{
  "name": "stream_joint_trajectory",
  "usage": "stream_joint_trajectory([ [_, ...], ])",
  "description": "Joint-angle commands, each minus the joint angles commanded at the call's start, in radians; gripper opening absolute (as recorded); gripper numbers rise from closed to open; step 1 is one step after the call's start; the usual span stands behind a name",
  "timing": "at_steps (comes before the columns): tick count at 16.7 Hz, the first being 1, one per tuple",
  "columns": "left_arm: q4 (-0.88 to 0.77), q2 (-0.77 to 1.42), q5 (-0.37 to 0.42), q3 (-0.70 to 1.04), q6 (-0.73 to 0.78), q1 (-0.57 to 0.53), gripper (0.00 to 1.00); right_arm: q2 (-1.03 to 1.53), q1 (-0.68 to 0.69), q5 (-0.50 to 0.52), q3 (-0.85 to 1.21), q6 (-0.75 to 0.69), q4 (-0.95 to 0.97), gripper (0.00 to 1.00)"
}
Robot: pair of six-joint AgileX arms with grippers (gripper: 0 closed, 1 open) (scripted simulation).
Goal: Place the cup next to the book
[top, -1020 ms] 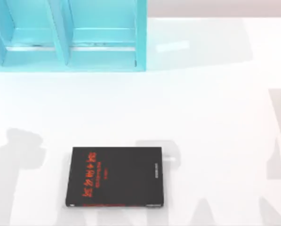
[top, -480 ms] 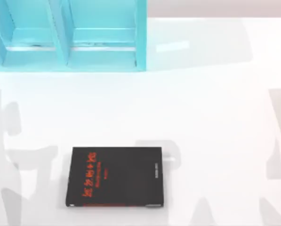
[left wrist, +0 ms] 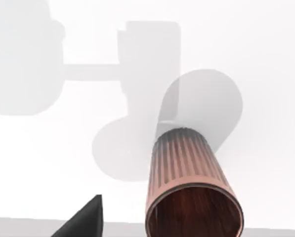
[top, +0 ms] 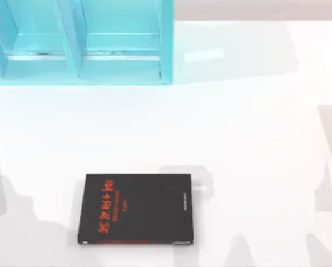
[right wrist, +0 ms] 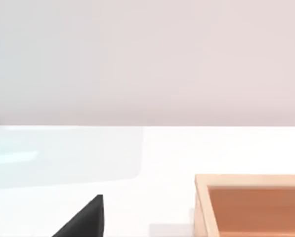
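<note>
The book [top: 136,209] is black with red characters and lies flat on the white table, near the front and left of the middle in the top view. The cup [left wrist: 189,185], reddish-brown with ribbed sides, shows close up in the left wrist view with its open mouth toward the camera and its far end toward the white table. A black tip of my left gripper [left wrist: 85,219] sits beside the cup with a gap between them. In the right wrist view, a black tip of my right gripper [right wrist: 85,217] hangs over the white table.
A turquoise shelf unit [top: 79,41] with open compartments stands at the back left. A wooden box [right wrist: 251,205] appears in the right wrist view. Arm shadows fall on the table's left and right edges.
In the top view the arm shadow at the table's left edge has changed shape and sunk toward the front left corner. The book has not moved.
</note>
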Motion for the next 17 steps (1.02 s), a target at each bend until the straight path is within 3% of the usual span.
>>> stream_joint_trajectory([
  [5, -0.076, 0.061, 0.008, 0.136, 0.186, 0.130, 1.00, 0.000, 0.000, 0.000, 0.000, 0.000, 0.000, 1.00],
  [13, -0.061, 0.067, 0.009, 0.127, 0.198, 0.136, 1.00, 0.000, 0.000, 0.000, 0.000, 0.000, 0.000, 1.00],
  [17, 0.084, 0.099, 0.009, 0.016, 0.200, 0.139, 1.00, 0.000, 0.000, 0.000, 0.000, 0.000, 0.000, 1.00],
])
